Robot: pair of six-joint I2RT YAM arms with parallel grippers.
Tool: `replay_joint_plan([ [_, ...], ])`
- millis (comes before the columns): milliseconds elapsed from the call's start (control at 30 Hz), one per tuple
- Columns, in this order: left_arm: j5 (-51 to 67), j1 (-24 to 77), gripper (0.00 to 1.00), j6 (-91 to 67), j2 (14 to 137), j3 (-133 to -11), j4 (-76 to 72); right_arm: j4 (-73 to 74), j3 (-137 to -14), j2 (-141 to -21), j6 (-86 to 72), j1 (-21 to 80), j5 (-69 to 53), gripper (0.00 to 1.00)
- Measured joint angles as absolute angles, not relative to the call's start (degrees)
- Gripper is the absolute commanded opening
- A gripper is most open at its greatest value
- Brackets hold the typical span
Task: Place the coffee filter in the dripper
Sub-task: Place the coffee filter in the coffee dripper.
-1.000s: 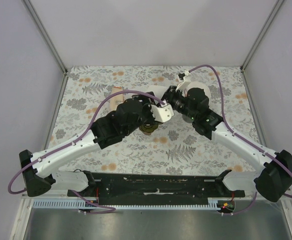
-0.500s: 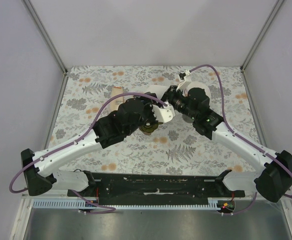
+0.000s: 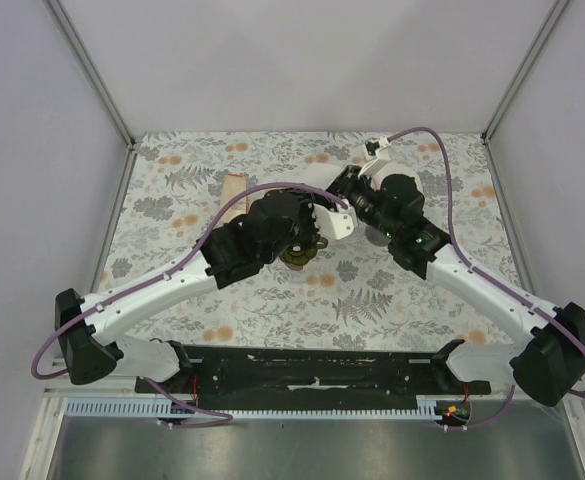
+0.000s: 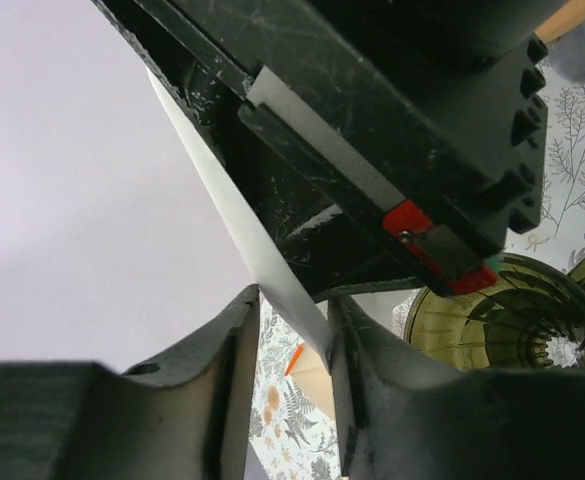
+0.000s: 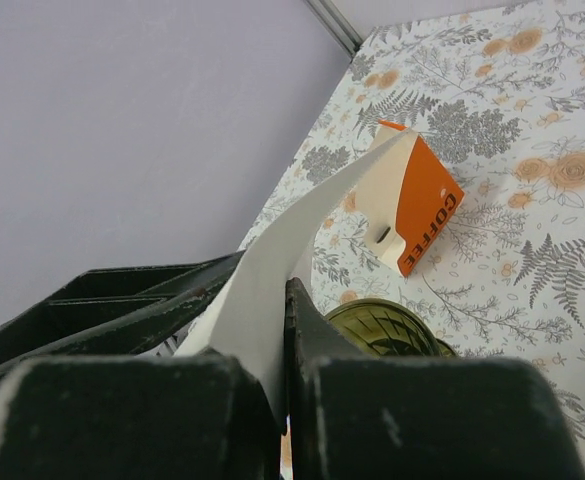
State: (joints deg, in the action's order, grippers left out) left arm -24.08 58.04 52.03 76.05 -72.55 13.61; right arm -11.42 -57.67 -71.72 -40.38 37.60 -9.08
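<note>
The white coffee filter (image 5: 312, 210) stands pinched in my right gripper (image 5: 284, 292), which is shut on it. The filter's far edge (image 4: 232, 210) runs down between the fingers of my left gripper (image 4: 294, 300). It touches the right finger (image 4: 344, 330), with a gap still showing on the other side. The olive-green dripper (image 4: 512, 320) sits on the table just below both grippers, also visible as the dripper (image 3: 299, 256) in the top view. There the filter (image 3: 332, 222) shows as a white patch where the arms meet.
An orange and beige filter pack (image 5: 417, 210) marked COFFEE lies flat on the floral tablecloth (image 3: 402, 290), behind and left of the dripper. The same pack (image 3: 234, 186) shows at the back left in the top view. Grey walls close the sides.
My left arm has pushed forward and right toward the filter, and its jaws have narrowed around the filter's edge. The right gripper has kept its grip and barely shifted.
</note>
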Motion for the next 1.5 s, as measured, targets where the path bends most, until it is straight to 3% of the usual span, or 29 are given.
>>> replay_joint_plan([
  [133,-24.10,58.04,0.02,51.86,76.16,-73.41,14.68,-12.91,-57.67,-71.53,-40.40,37.43,-8.67,0.00],
  [600,-27.94,56.38,0.02,47.11,76.51,-78.26,14.37,-12.86,-54.61,-69.47,-40.38,36.47,-7.60,0.00],
  [633,-27.99,56.38,0.02,46.94,76.47,-78.26,14.35,-12.91,-54.61,-69.47,-40.38,36.47,-7.60,0.02],
  [800,-28.42,56.77,0.02,46.00,76.38,-78.26,14.35,-15.09,-53.30,-69.32,-40.97,36.47,-7.25,0.30],
  [1300,-30.11,61.43,0.02,46.11,74.61,-77.38,11.38,-30.79,-49.45,-68.38,-44.97,36.47,-2.42,0.46],
  [1433,-30.11,61.43,0.02,46.06,74.61,-77.38,11.40,-33.21,-48.14,-67.92,-45.47,36.47,0.16,0.43],
  [1500,-29.91,61.43,0.02,45.89,74.61,-77.38,11.49,-33.89,-48.14,-67.94,-45.52,36.47,1.21,0.28],
])
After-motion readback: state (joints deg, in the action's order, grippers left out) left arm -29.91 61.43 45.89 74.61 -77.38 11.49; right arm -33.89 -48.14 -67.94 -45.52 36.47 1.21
